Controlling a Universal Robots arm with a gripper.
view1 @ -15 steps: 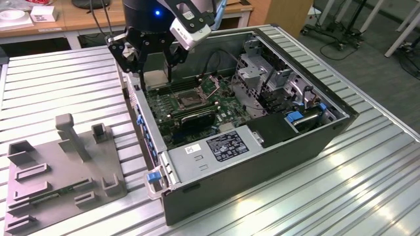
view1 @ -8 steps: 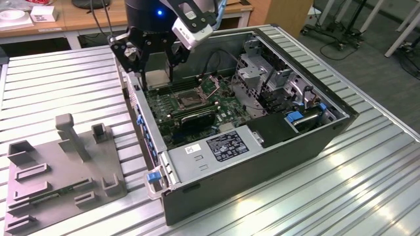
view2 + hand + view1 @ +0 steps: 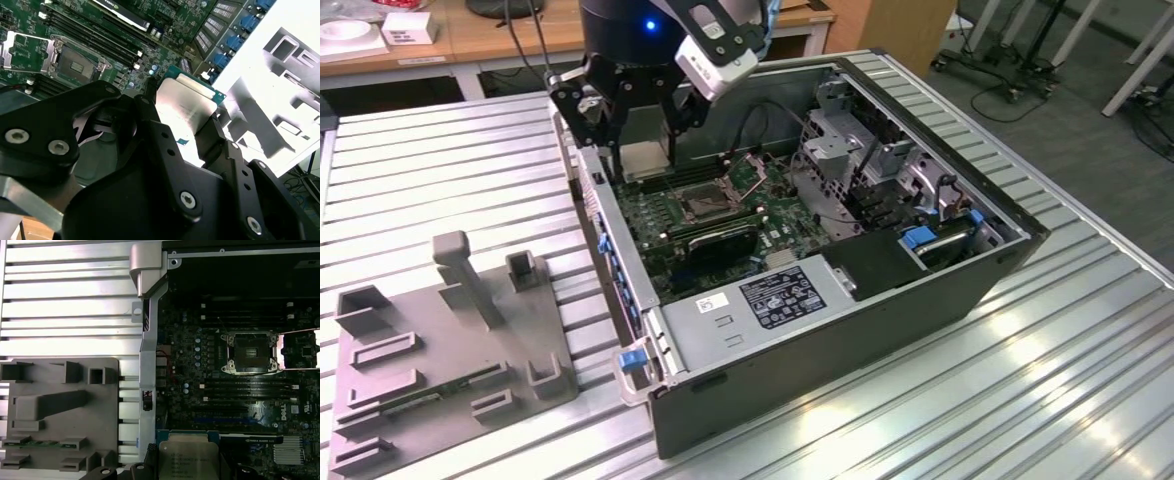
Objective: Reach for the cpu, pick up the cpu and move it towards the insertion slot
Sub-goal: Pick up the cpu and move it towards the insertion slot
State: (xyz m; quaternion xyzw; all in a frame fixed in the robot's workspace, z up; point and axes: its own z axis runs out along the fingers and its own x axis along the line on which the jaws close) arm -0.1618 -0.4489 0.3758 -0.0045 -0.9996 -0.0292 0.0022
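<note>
My gripper [image 3: 638, 135] hangs over the far left corner of the open computer case and is shut on the cpu [image 3: 644, 160], a pale silvery square chip held by its edges. In the second wrist view the black fingers [image 3: 150, 107] clamp the cpu [image 3: 184, 100] from both sides, with the gripper [image 3: 181, 120] above the green board. The insertion slot [image 3: 702, 206], a square socket with a shiny frame and dark centre, lies on the board a short way off from the chip. It is uncovered in both wrist views [image 3: 75, 62] [image 3: 248, 352]. The cpu [image 3: 187, 460] is also in the first wrist view.
The case's side wall [image 3: 148, 340] runs close beside the gripper. The socket's metal lid [image 3: 300, 347] stands swung open. Drive cages [image 3: 867, 160] and a power supply [image 3: 767, 295] fill the case's other end. A grey plastic fixture [image 3: 440, 350] sits on the slatted table at the exterior view's left.
</note>
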